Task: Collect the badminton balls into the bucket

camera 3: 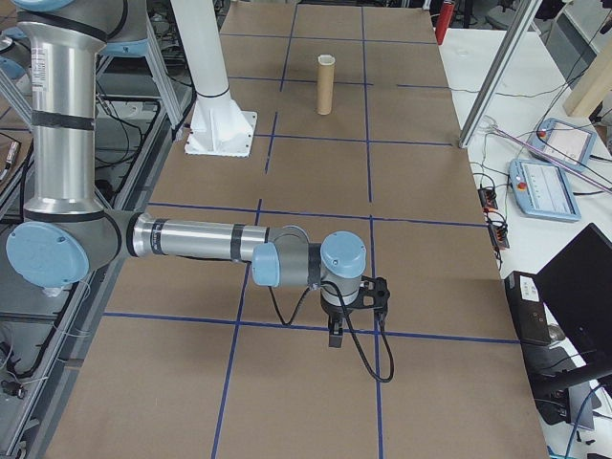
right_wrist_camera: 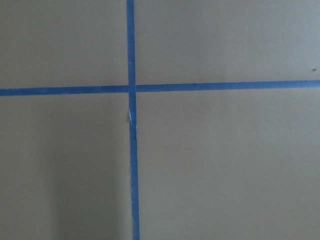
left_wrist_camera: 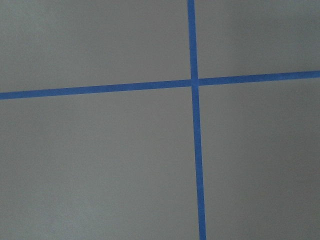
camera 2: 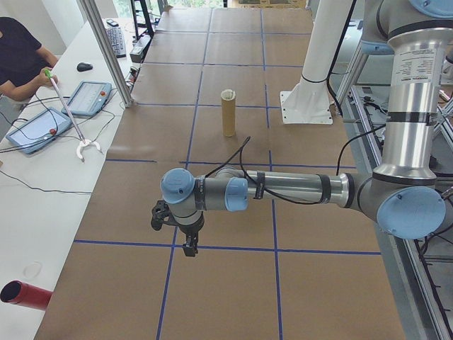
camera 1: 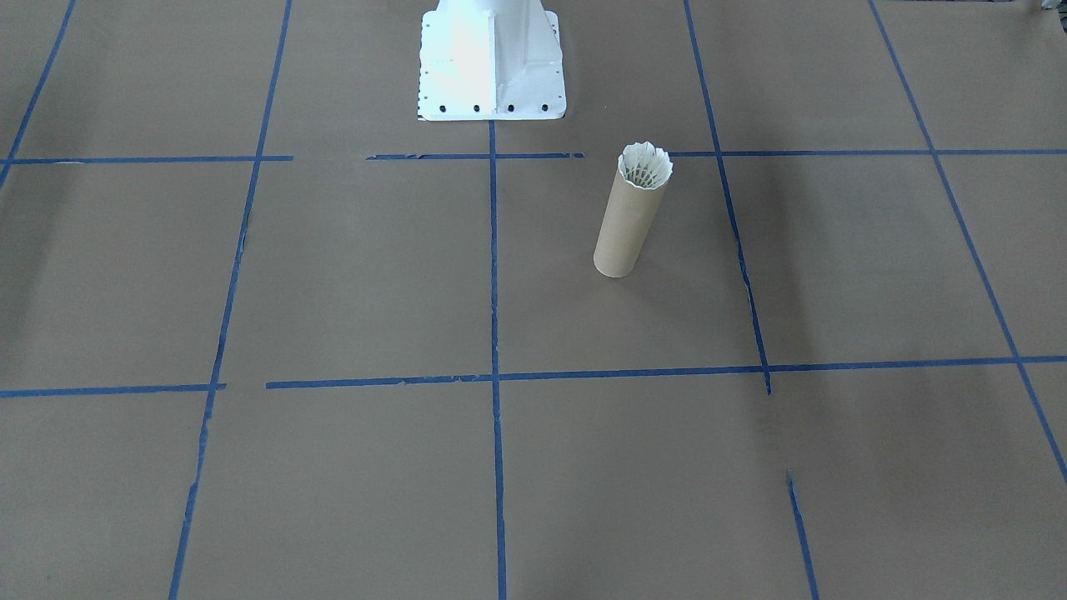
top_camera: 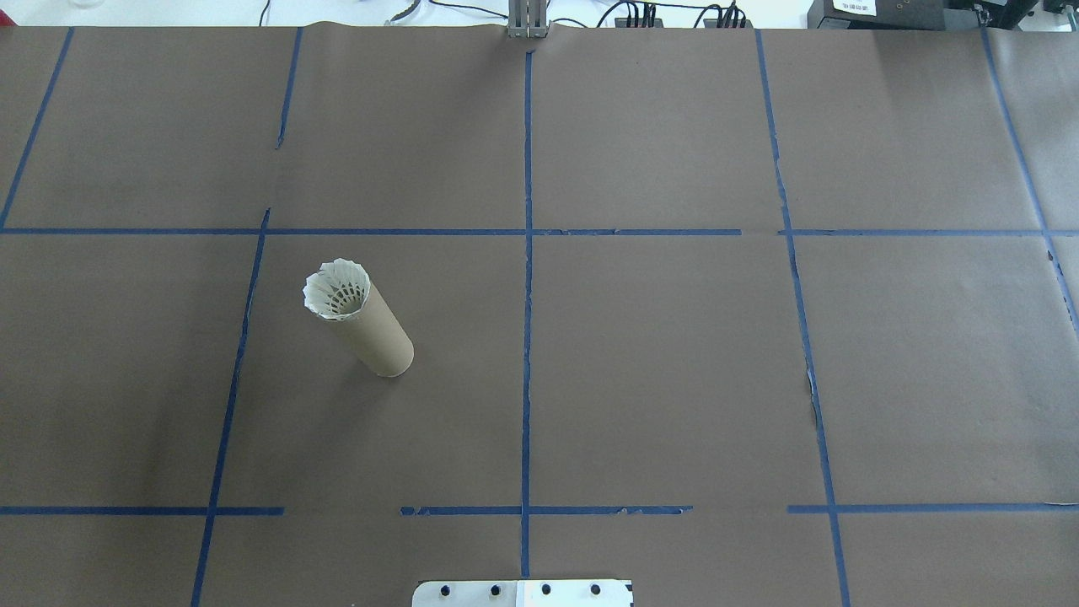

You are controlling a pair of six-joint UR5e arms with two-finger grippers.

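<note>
The bucket (camera 1: 621,229), a tall brown cardboard tube, stands upright on the brown table cover. A white feather badminton ball (camera 1: 646,167) sits in its mouth, feather skirt up and flaring over the rim; its cork tip is hidden inside. The overhead view shows the bucket (top_camera: 379,337) and badminton ball (top_camera: 337,289) left of centre. My left gripper (camera 2: 189,248) hangs over a tape crossing far from the bucket (camera 2: 228,117); I cannot tell whether it is open or shut. My right gripper (camera 3: 335,335) hangs likewise far from the bucket (camera 3: 325,91), its state also unclear. Both wrist views show only tape lines.
The white robot base (camera 1: 492,67) stands at the table's robot side. A person (camera 2: 18,60) at the side bench holds a long grabber stick (camera 2: 67,113) beside control tablets (camera 2: 88,95). A red cylinder (camera 2: 25,294) lies on that bench. Blue tape lines grid the table.
</note>
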